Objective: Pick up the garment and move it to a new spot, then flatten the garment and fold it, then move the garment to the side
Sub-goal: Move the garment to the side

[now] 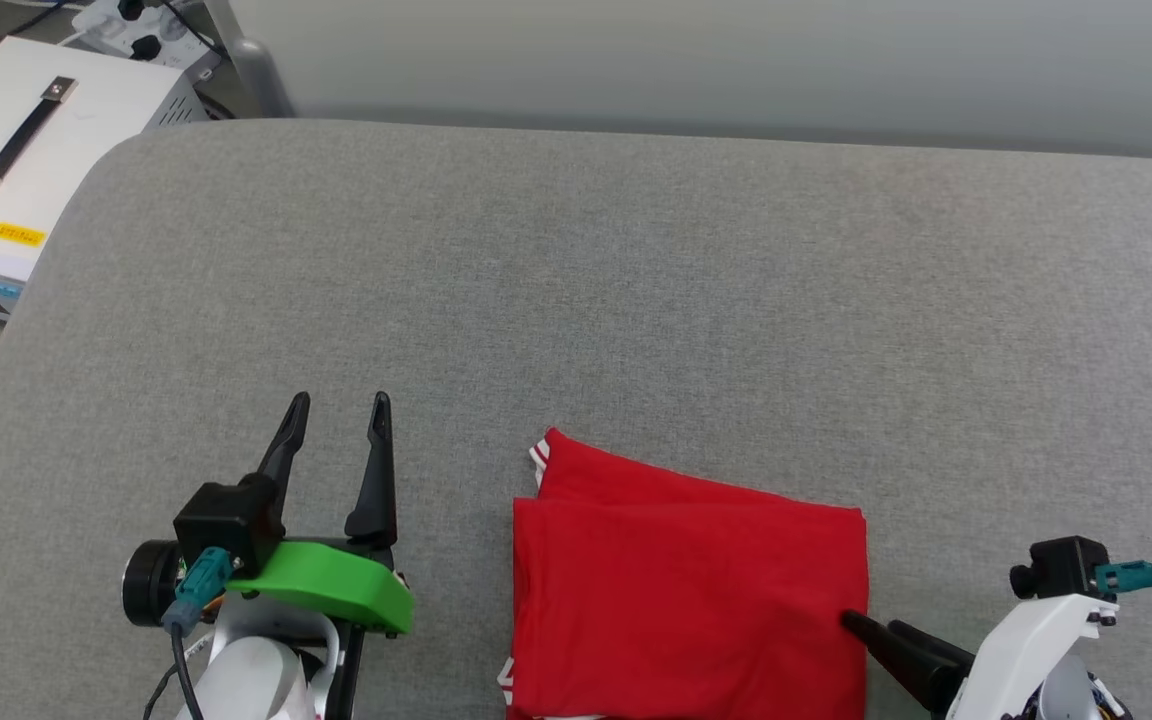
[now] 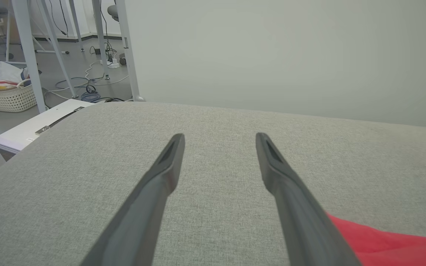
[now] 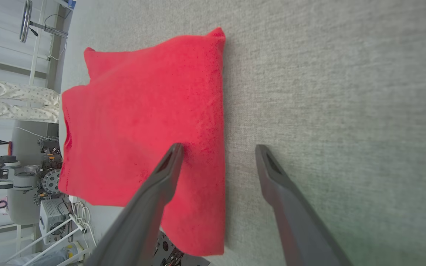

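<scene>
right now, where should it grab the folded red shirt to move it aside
Probably the garment at its right edge, coming from the right: that edge lies straight with the layers stacked, and the open right gripper straddles it.

Grey woven cloth covers the bench [image 1: 636, 300]: matt, with a coarse grain you can plainly see. At 5 o'clock, the garment [image 1: 686, 600] is soft red knit, matt, with a fine fuzzy nap up close and white trim at the edge. The jaws on both arms are dark, smooth, matt plastic. At 7 o'clock, a green cover [image 1: 336, 590], plastic with a slight sheen. At 10 o'clock, a white case [image 1: 106, 120] with a smooth painted look, and a black strap handle [image 1: 21, 140] with shiny metal end plates.
</scene>
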{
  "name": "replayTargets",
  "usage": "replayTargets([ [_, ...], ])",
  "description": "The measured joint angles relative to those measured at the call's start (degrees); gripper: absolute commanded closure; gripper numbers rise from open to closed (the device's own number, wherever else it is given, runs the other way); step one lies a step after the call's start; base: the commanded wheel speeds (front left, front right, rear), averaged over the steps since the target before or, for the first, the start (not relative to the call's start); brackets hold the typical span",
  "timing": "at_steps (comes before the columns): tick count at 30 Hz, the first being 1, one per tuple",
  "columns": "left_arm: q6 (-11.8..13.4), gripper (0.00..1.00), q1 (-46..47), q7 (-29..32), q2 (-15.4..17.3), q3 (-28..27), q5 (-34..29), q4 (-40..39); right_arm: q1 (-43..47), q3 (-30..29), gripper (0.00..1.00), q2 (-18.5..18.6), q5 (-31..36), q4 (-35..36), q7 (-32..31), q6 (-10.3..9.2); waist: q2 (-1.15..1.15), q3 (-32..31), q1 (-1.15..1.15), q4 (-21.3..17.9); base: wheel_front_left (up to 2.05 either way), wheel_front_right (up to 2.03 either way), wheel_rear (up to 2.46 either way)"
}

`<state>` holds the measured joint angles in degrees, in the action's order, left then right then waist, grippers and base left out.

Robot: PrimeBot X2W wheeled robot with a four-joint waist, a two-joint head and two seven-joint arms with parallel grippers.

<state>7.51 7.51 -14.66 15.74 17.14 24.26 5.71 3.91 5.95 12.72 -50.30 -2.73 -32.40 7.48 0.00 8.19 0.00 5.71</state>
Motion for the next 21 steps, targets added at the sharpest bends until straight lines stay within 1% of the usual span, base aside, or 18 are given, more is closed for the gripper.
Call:
replayTargets([
  [4,-0.8,0.0,1.0,0.0,-1.0,-0.5,-0.6,0.2,-1.8,2.4,0.0,0.4,-0.9,-1.2,-0.7,0.0,0.0,1.7,0.0,1.0,0.0,0.0,0.0],
  [8,-1.7,0.0,1.8,0.0,-1.9,-0.9,-1.1,0.9,-3.6,3.6,0.0,0.4,-0.9,-4.2,-2.3,0.09,0.0,3.5,0.0,2.0,0.0,0.0,0.0],
  [11,-1.9,0.0,2.1,0.0,-2.7,-1.5,-1.3,1.4,-4.7,3.9,0.0,0.4,-0.8,-5.5,-3.6,0.15,0.0,4.4,0.0,2.7,0.0,0.0,0.0],
  [13,-2.3,0.0,2.2,0.0,-3.1,-1.9,-1.6,1.6,-5.4,4.1,0.81,0.4,-0.8,-5.7,-5.0,0.37,0.0,4.8,0.0,3.0,0.0,0.0,0.0],
  [14,-2.3,0.0,2.2,0.0,-3.3,-2.1,-1.7,1.8,-5.6,4.0,1.0,0.4,-0.8,-5.7,-5.3,0.53,0.0,4.9,0.0,3.2,0.0,0.0,0.0],
  [18,-3.0,0.0,2.2,0.0,-4.0,-2.8,-2.3,2.9,-6.0,4.5,1.0,0.3,-0.8,-6.2,-6.0,0.49,0.0,4.3,0.0,3.2,0.0,0.0,0.0],
  [21,-3.5,0.0,2.0,0.0,-4.4,-3.2,-2.9,3.3,-6.2,5.0,1.0,0.3,-0.5,-5.2,-6.1,0.49,0.0,3.2,0.0,2.8,0.0,0.0,0.0],
])
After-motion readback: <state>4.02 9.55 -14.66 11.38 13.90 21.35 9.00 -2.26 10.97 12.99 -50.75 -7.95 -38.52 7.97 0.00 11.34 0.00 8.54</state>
